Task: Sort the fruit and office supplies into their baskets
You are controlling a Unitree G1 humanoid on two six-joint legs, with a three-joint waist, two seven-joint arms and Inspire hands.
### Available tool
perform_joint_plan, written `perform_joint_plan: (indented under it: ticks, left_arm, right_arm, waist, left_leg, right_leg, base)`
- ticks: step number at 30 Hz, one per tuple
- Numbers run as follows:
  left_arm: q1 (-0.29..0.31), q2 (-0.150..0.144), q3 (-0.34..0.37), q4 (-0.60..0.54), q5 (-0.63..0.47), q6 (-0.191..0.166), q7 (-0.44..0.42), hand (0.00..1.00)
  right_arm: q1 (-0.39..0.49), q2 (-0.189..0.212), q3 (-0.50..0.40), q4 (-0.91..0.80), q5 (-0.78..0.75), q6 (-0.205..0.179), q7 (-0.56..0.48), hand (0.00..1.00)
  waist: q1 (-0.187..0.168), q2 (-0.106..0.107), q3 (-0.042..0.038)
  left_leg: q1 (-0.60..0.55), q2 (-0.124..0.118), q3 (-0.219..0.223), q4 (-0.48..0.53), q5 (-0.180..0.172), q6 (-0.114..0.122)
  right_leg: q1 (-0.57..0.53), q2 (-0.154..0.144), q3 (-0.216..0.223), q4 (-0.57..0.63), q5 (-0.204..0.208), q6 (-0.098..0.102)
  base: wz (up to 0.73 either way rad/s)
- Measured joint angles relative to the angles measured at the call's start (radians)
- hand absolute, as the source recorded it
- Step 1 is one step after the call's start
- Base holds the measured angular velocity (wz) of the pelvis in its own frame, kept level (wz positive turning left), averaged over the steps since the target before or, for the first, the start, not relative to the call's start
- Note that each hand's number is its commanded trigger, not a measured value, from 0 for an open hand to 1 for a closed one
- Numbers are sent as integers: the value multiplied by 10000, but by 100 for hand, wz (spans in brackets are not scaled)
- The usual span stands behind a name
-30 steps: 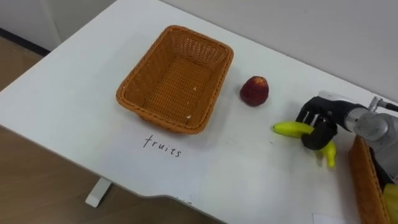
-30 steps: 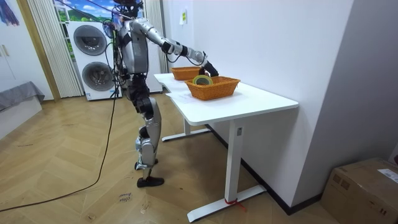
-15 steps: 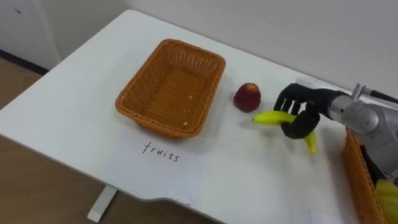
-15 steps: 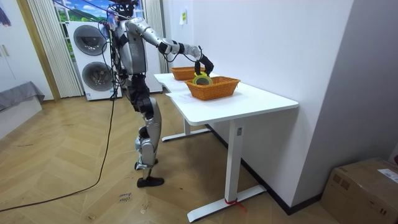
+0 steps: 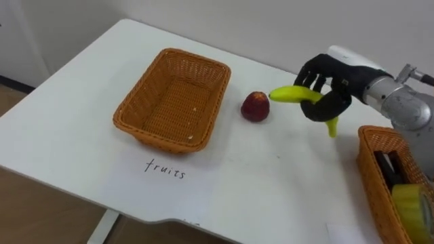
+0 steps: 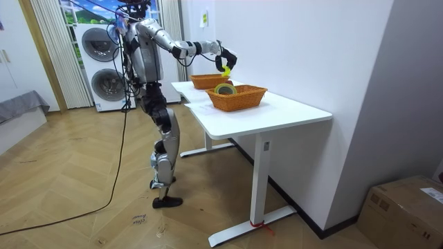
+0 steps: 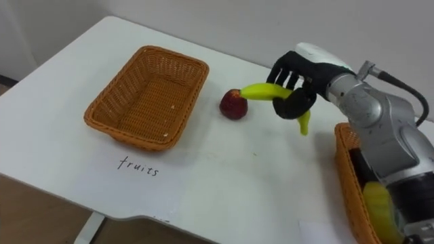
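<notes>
Banana [image 5: 288, 94] clamped in right hand [image 5: 333, 73]; long axis crosswise; free tip toward apple [image 5: 255, 106]

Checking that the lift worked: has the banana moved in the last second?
Yes. The banana, gripped in the right hand, has risen off the table and come closer to the apple, toward the fruit basket.

place: home | stacked washing machines [image 6: 103, 64] | curtain [image 6: 47, 48] | parquet floor [image 6: 83, 207]
</notes>
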Motion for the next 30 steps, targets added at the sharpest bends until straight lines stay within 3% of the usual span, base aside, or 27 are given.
perform_joint_plan:
  ticks: [10, 15, 19, 25, 30]
  left_arm:
    - [136, -100, -5, -7, -7, 64, 93, 0]
    - [156, -191, -10, 1, -9, 69, 192, 0]
    - [245, -193, -8, 0, -17, 70, 212, 0]
    - [432, -210, -8, -2, -23, 94, 210, 0]
    - [440, -262, -3, -27, -19, 94, 216, 0]
  right_arm:
    - [-3, 10, -231, -433, -39, 21, -604, 100]
    - [-4, 36, -218, -775, -6, 13, -780, 100]
    - [-4, 263, -199, -802, 7, 7, -964, 100]
    - [-6, 573, -149, -953, 7, 1, -1332, 100]
    - [-18, 591, -126, -1037, 14, -60, -1483, 100]
  waist:
    - [10, 43, 33]
    - [276, 5, 62]
    - [510, -74, 104]
    - [574, -70, 133]
    - [658, -23, 158]
  left_leg:
    - [152, -36, -42, -50, 1, 5]
    - [222, -74, -64, -198, 58, 28]
    - [209, -87, -148, -197, 59, 29]
    - [198, -116, -309, -194, 58, 29]
    - [146, -128, -380, -177, 58, 29]
  right_leg:
    - [139, -28, -17, 4, -15, 23]
    - [129, -67, -55, 2, -31, 45]
    - [157, -75, -186, 2, -32, 47]
    - [231, -81, -295, 0, -45, 68]
    - [234, -81, -319, 1, -50, 77]
  base:
    - [1]
    - [0]
    - [7]
    - [9]
    - [4]
